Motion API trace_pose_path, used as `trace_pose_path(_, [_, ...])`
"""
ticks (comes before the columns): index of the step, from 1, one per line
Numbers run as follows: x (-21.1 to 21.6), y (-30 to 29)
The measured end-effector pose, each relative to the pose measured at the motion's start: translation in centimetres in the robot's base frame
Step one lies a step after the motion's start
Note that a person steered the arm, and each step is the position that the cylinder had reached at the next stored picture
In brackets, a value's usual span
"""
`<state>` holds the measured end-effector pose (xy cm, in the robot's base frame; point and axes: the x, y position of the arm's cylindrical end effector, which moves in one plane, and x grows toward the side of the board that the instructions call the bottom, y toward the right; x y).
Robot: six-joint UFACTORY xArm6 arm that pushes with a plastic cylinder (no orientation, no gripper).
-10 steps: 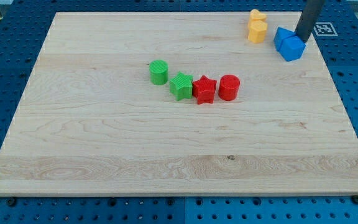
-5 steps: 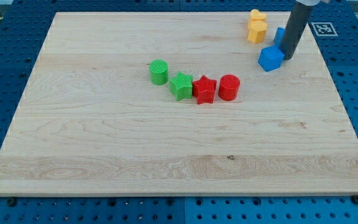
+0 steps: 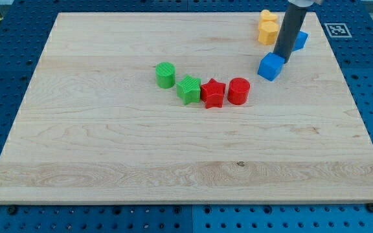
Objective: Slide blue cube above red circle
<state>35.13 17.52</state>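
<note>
While the blue cube is sitting up and to the view's right of the red circle, my tip is touching its upper-right side; no pincer is fitted. Advice: push leftward only, avoiding the red star.

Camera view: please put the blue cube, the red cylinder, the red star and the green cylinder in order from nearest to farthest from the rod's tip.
1. Blue cube: touching my tip, at its lower left.
2. Red cylinder: lower left of the cube.
3. Red star: left of the red cylinder.
4. Green cylinder: farthest toward the view's left.
</note>
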Motion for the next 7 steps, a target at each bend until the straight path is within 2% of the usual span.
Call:
trace_pose_path(2, [0.2,-5.1])
trace_pose_path(3, [0.6,-5.4])
trace_pose_path(4, [0.7,-0.4])
trace_pose_path(5, [0.7,1.2])
trace_pose_path(6, [3.5,-0.7])
trace_pose_path(7, [3.7,-2.6])
